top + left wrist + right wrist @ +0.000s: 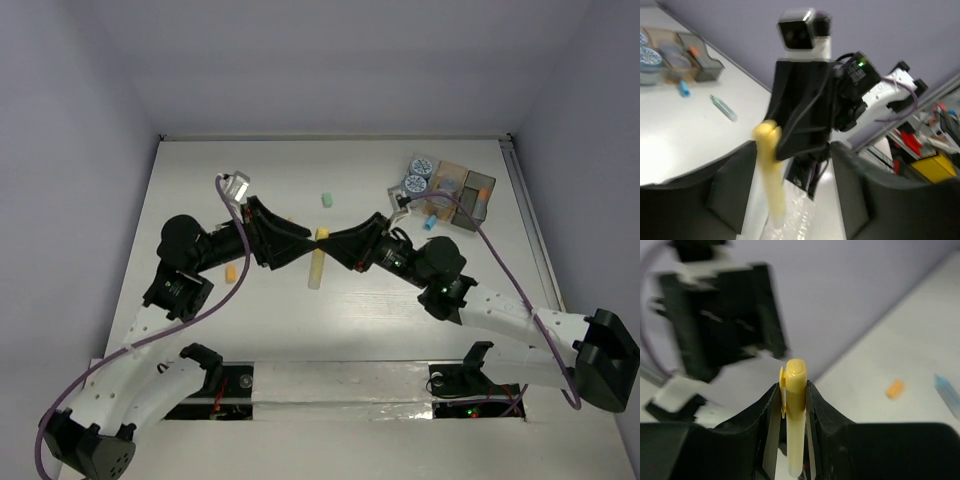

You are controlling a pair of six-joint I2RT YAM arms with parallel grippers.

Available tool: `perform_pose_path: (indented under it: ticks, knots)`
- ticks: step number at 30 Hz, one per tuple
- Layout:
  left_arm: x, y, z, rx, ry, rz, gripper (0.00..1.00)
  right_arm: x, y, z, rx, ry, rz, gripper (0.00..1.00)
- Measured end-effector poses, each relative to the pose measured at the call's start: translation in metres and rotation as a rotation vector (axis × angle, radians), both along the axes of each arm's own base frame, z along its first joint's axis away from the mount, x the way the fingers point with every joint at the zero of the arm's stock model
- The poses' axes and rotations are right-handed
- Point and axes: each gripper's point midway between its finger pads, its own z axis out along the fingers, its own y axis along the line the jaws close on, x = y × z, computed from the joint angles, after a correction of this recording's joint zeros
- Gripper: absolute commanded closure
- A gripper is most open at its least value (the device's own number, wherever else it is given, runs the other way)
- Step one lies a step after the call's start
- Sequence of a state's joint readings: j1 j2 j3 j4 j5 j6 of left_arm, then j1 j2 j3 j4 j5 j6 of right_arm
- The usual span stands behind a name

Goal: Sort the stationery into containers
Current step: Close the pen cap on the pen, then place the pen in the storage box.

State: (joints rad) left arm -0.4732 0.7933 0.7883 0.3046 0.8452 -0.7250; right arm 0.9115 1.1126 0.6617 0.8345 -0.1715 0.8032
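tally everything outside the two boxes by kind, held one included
markers: 3 (yellow marker, blue marker, pale green marker)
small bits: 2 (green bit, orange bit)
patterned rolls: 2
total: 7

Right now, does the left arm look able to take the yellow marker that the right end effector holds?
Probably yes: the left end effector is open, its fingers either side of the yellow marker, and the right end effector grips only one end.
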Motion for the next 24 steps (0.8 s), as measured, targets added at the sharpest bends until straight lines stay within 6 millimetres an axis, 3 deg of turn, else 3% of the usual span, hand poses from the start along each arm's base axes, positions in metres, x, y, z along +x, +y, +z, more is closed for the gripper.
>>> perform_pose_path:
  ticks: [2, 5, 9, 12, 15, 18, 21, 24]
  knots:
    - [0.005, 0.008, 0.006, -0.001, -0.063, 0.07, 0.29, 0.009, 0.002, -0.031, -0.12, 0.055, -0.017, 1.0]
    - [0.006, 0.016, -0.003, 0.037, -0.097, 0.126, 0.15, 0.053, -0.025, -0.064, -0.254, 0.146, -0.14, 1.0]
    - [0.009, 0.025, -0.038, 0.119, -0.082, 0.191, 0.01, 0.115, -0.084, -0.064, -0.314, 0.201, -0.353, 1.0]
    - [0.012, 0.032, -0.058, 0.187, -0.067, 0.228, 0.01, 0.153, -0.137, -0.06, -0.372, 0.226, -0.532, 1.0]
    - [0.016, 0.039, -0.07, 0.243, -0.083, 0.271, 0.01, 0.186, -0.207, -0.065, -0.456, 0.287, -0.74, 1.0]
    - [0.016, 0.046, -0.075, 0.271, -0.117, 0.306, 0.01, 0.212, -0.292, -0.081, -0.545, 0.4, -0.965, 1.0]
    - [0.013, 0.05, -0.082, 0.284, -0.134, 0.317, 0.01, 0.229, -0.361, -0.103, -0.644, 0.52, -1.14, 1.0]
    - [0.004, 0.047, -0.082, 0.285, -0.156, 0.293, 0.01, 0.246, -0.39, -0.121, -0.754, 0.595, -1.2, 1.0]
